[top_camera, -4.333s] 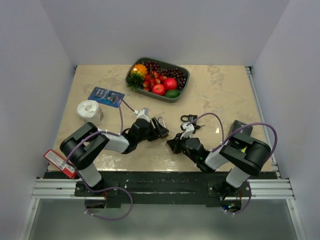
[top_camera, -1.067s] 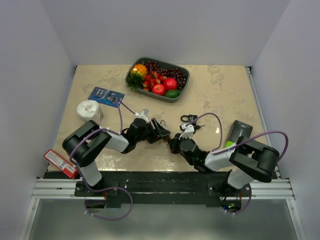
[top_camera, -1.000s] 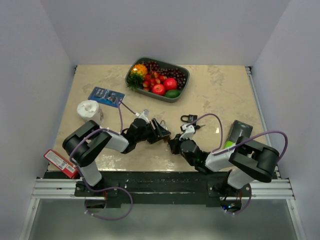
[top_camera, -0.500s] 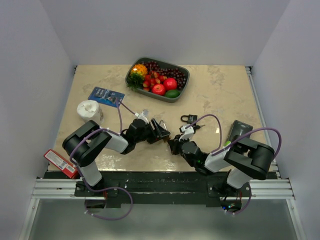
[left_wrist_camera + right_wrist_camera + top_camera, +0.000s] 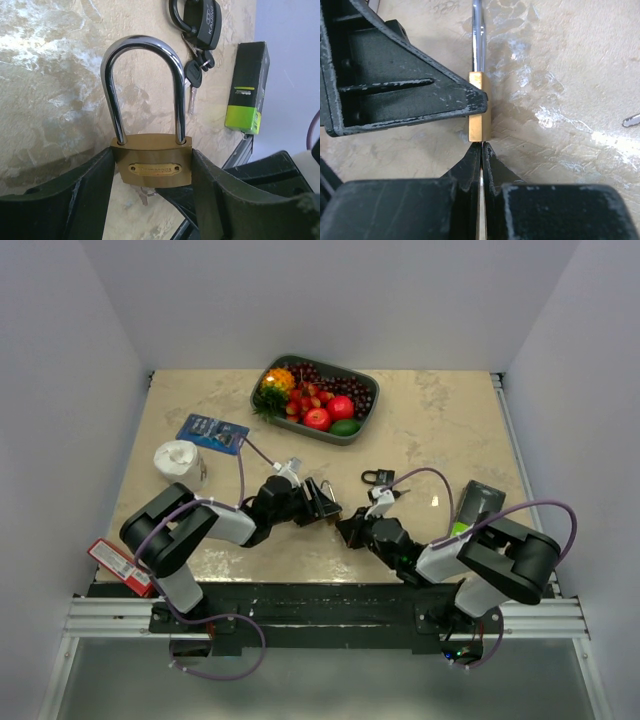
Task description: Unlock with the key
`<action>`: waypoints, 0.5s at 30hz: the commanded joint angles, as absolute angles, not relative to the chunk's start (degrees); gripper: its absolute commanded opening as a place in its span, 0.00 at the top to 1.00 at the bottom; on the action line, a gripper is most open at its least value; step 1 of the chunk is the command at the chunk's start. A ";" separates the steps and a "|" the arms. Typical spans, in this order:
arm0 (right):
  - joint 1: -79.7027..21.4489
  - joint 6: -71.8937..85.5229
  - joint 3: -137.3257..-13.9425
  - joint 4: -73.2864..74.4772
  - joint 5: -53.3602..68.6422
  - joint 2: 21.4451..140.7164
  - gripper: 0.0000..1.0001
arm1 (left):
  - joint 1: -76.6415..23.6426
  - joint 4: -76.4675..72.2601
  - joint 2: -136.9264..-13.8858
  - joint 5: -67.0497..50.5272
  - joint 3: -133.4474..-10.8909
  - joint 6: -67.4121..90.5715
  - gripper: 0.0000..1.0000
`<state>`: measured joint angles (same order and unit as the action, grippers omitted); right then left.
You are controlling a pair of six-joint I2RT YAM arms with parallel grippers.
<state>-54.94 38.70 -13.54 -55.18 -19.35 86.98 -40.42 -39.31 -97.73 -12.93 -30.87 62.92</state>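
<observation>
Marbled beige tabletop [image 5: 440, 410], front centre, between the arms — left gripper [image 5: 152, 167] clamped across the body of the brass padlock [image 5: 151, 172], its steel shackle [image 5: 112, 100] seated at both legs; right gripper [image 5: 481, 146] pinched together on the thin key [image 5: 480, 200], whose tip meets the padlock's underside.

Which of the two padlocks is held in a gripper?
The brass padlock, clamped in the left gripper; the black padlock lies loose on the table farther off.
</observation>
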 commanded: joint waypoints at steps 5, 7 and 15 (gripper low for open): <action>-46.41 45.61 -9.23 -70.75 -14.07 88.59 1.00 | -41.22 -36.74 -94.75 -17.05 -30.32 55.81 1.00; -46.06 45.97 -8.88 -72.58 -13.01 89.47 1.00 | -41.22 -37.18 -94.48 -17.75 -30.15 55.29 1.00; -43.95 47.10 -8.44 -78.57 -7.57 92.72 1.00 | -41.31 -38.58 -94.22 -19.07 -29.45 53.53 1.00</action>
